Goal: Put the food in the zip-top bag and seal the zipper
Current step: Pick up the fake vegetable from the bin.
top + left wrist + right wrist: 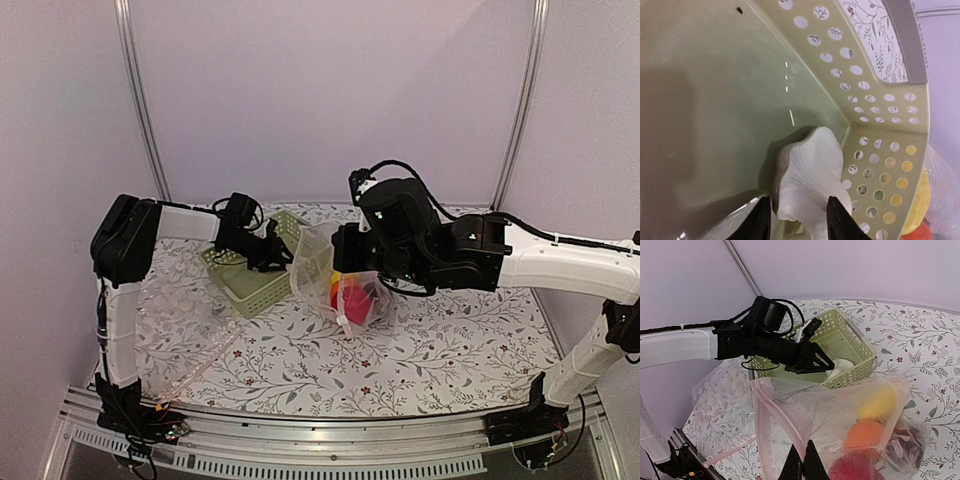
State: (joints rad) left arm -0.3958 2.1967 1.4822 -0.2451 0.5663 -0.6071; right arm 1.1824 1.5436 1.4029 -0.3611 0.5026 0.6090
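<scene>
One white ribbed toy vegetable (805,175) lies in the green perforated basket (880,150).
Left gripper (799,207) flanks it narrowly, grip uncertain; squeeze gently, then lift clear toward the clear zip-top bag (790,405), pinched by the right gripper (802,460).

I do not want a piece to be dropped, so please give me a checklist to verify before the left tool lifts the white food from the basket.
1. The white food lies in the basket, between the left tool's fingers: ok.
2. Grip firm enough to lift: cannot tell.
3. The right tool is shut on the zip-top bag's edge: ok.
4. Bag mouth held open: ok.
5. The zipper sealed: not ok, a later step.
</scene>
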